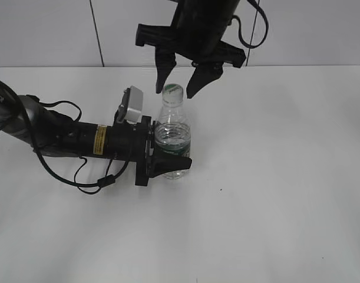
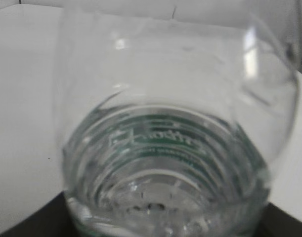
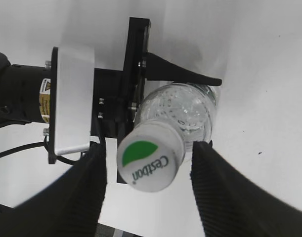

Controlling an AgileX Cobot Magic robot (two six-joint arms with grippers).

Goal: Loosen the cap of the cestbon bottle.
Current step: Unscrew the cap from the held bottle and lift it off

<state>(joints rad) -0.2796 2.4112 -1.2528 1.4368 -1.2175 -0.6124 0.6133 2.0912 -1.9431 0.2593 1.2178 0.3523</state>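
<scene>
Right gripper (image 1: 180,82), frame top, hangs with fingers (image 3: 86,197) spread either side of the cap (image 3: 150,162), not touching. Left gripper (image 1: 168,154) fingers clench the Cestbon bottle (image 1: 172,141), upright mid-frame on the white desk (image 1: 274,188), water inside.

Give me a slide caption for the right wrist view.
Open right gripper straddles the white cap while the left gripper clamps the cestbon bottle.
</scene>
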